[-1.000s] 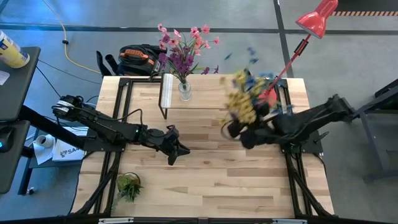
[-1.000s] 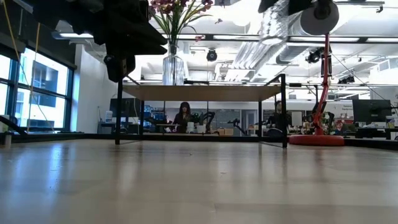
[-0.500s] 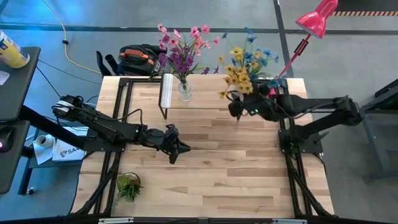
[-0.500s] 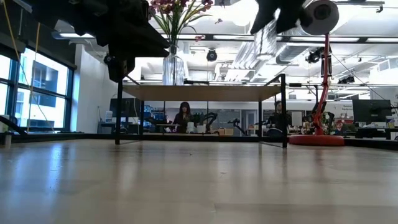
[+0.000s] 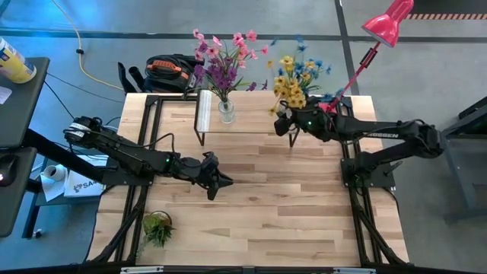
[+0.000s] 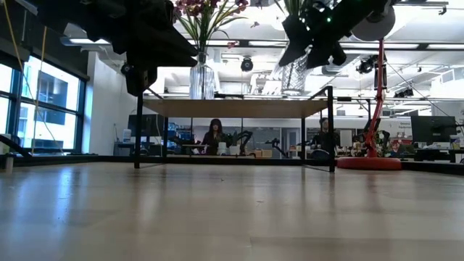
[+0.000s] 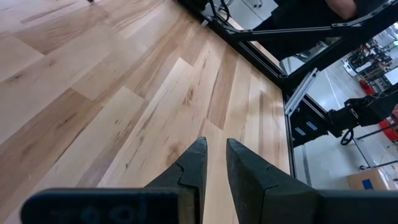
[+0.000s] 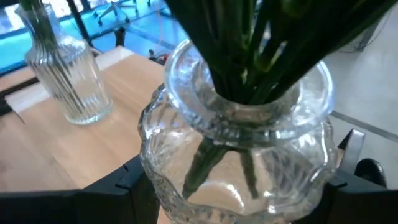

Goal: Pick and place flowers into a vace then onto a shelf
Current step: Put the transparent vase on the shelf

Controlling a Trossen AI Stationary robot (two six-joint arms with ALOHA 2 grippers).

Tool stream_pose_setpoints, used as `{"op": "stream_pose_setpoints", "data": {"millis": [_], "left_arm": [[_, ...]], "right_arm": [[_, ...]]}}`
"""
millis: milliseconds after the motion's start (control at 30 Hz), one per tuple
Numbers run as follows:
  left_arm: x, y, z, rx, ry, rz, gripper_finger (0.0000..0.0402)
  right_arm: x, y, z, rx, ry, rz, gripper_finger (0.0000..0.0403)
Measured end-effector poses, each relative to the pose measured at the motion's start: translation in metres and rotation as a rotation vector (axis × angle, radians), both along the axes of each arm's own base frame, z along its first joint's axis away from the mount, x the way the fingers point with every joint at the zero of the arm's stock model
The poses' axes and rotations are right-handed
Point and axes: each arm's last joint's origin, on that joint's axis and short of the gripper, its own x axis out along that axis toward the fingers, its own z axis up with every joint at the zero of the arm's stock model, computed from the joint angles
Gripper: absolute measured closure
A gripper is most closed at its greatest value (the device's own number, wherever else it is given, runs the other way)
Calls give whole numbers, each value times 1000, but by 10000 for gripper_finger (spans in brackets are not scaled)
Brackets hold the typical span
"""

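You saw two vases: one [image 5: 226,111] with pink flowers [image 5: 222,55] on the shelf [image 5: 251,122]; one [image 8: 239,155] with yellow flowers [image 5: 295,79] clamped in the right gripper [image 5: 290,125]. Left gripper [image 7: 212,163] hovered nearly closed, empty

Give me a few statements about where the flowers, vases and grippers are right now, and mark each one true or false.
1. The pink and purple flowers stand in a glass vase on the shelf. True.
2. The right gripper is empty. False: it is closed on a second glass vase that holds the blue and yellow flowers.
3. The left gripper grips the small green plant. False: it holds nothing, over bare table, well away from the plant.
4. The red lamp is past the table's far right corner. True.
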Motion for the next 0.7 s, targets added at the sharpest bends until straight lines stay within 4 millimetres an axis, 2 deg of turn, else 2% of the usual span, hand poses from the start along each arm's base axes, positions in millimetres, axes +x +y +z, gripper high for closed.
{"op": "stream_pose_setpoints", "data": {"millis": [300, 700], "left_arm": [[0, 1, 0, 3, -2, 20, 307], [0, 1, 0, 2, -2, 28, 307]], "right_arm": [[5, -19, -12, 1, 81, 39, 158], [5, -21, -12, -29, 108, 40, 158]]}}
